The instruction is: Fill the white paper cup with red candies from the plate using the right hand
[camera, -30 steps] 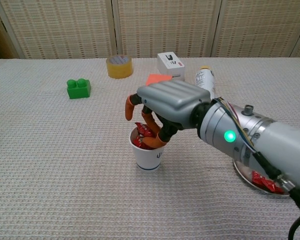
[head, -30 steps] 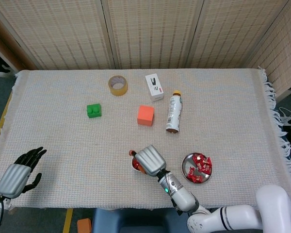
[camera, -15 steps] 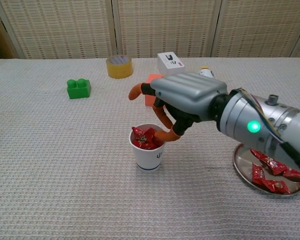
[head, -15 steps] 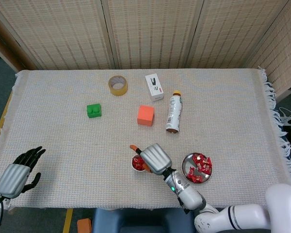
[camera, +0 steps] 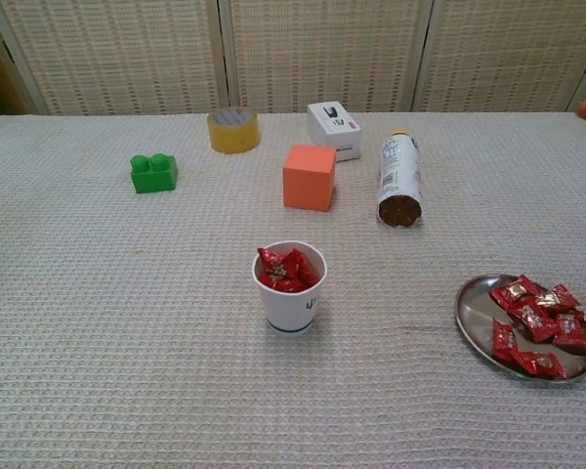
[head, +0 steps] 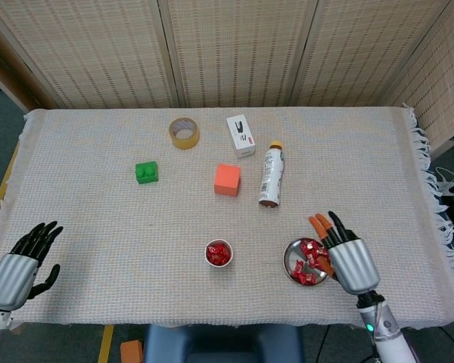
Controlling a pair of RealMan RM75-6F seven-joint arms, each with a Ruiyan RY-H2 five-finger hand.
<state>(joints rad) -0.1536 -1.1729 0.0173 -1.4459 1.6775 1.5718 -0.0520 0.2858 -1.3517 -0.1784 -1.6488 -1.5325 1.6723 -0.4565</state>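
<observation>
- The surface, under a pale woven cloth with a fringe on its far-right edge, carries everything.
- The right hand hangs over the near-right part of the cloth, fingers spread and pointing away from the robot, grasping nothing; its orange fingertips reach over the plate's right rim. In the chest view only an orange tip shows, at the right edge.
- The left hand sits at the near-left corner, well apart from all the things, fingers apart and empty.
- The bottle lies on its side beyond the right hand and somewhat to its left, cap pointing away; its label print is too small to read.
- The plate, a shallow metal dish, lies right under the right hand's fingers and holds a heap of red candies.
- The box, white with a black mark that cannot be read, lies far beyond the right hand.
- The tape roll lies left of the box.
- The cube, orange, stands left of the bottle.
- The cup, white paper with a small dark mark on its side, stands upright well to the left of the right hand, with red candies inside up to the rim.
- The brick, green, lies farthest left.
</observation>
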